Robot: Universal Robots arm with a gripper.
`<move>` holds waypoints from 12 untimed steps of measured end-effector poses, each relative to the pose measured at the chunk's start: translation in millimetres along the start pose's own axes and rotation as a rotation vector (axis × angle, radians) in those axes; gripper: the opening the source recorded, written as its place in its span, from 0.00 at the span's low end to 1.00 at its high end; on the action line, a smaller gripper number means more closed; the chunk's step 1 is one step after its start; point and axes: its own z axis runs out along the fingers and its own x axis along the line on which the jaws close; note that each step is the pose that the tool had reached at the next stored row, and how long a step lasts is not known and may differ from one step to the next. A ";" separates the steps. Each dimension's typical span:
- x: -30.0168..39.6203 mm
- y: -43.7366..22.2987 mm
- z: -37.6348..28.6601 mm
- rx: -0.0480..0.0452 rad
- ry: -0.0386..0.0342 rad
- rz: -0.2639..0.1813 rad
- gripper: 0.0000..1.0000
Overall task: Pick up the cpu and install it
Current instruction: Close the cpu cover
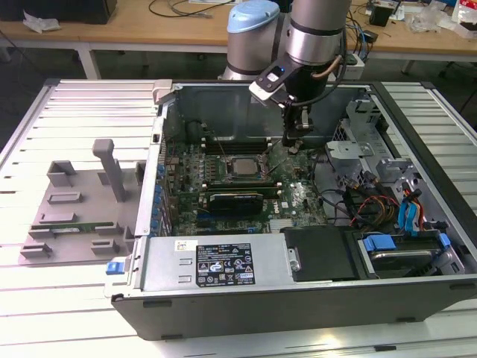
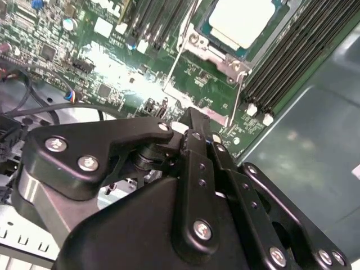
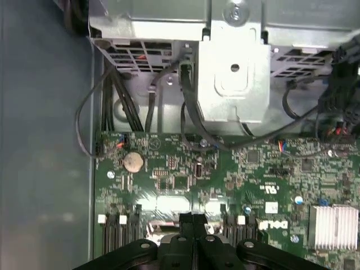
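From here I see the open computer case (image 1: pixel 298 313), tall walls on every side, with the green motherboard (image 1: pixel 298 198) on its floor. The cpu (image 1: pixel 240 167) lies flat in the socket frame (image 2: pixel 209 49) near the board's middle. It is a square chip with a pale silver-grey top, and dark memory slots (image 2: pixel 292 50) run just beside it. In the exterior view my gripper (image 1: pixel 293 145) hangs at two o'clock from the chip, apart from it. Its fingers (image 3: pixel 186 222) are pressed together on nothing. Bare board lies beneath. A metal drive cage (image 3: pixel 233 73) and cables (image 3: pixel 121 107) crowd the edge at three o'clock.
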 end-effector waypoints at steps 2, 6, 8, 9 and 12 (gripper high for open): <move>2.4 3.5 2.5 0.0027 0.0000 0.000 0.11; 7.0 10.9 8.2 0.0083 0.0000 0.000 0.11; 7.6 10.9 12.3 0.0101 0.0000 0.000 0.11; 7.8 11.0 14.2 0.0107 0.0001 0.000 0.11; 8.0 10.8 22.9 0.0122 -0.0003 0.000 0.11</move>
